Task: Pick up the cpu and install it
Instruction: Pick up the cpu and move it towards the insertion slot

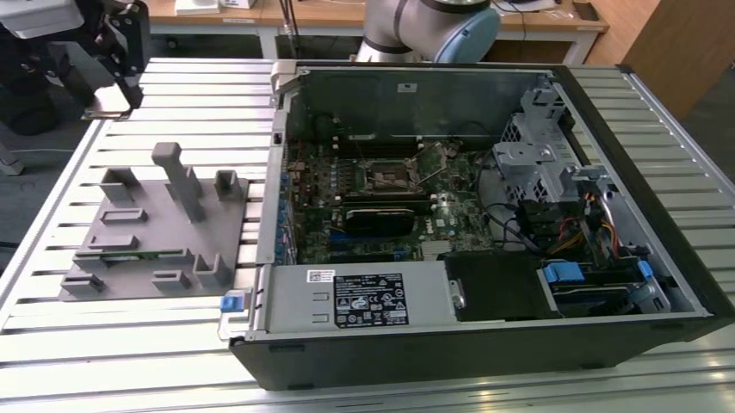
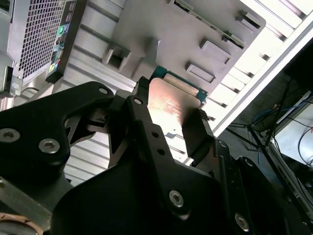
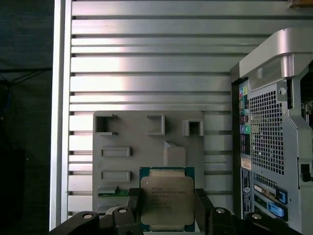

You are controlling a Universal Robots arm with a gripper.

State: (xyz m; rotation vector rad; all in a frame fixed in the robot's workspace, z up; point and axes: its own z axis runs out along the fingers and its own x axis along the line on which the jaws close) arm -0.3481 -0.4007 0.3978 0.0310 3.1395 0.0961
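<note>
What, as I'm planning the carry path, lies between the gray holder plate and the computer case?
Only bare slatted table, seen in the first wrist view; the plate and case stand apart.

Item 1. Work table [image 1: 138, 379]: silver metal top of long parallel slats with dark grooves between them. It spreads across most of the exterior view.

Item 2. Desk [image 1: 333, 10]: pale wooden top on white legs, standing beyond the table's far edge. The small objects on it are too partial to identify.

Item 3. Wooden panel [image 1: 677, 52]: plain brown, at the exterior view's upper right.

Item 4. Floor [image 3: 24, 122]: dark, beside the table's edge rail. Loose cables [image 2: 279, 115], some blue, lie on it in the second wrist view.

Item 5. Light: bright, with white glare on the slats in both wrist views.
</note>
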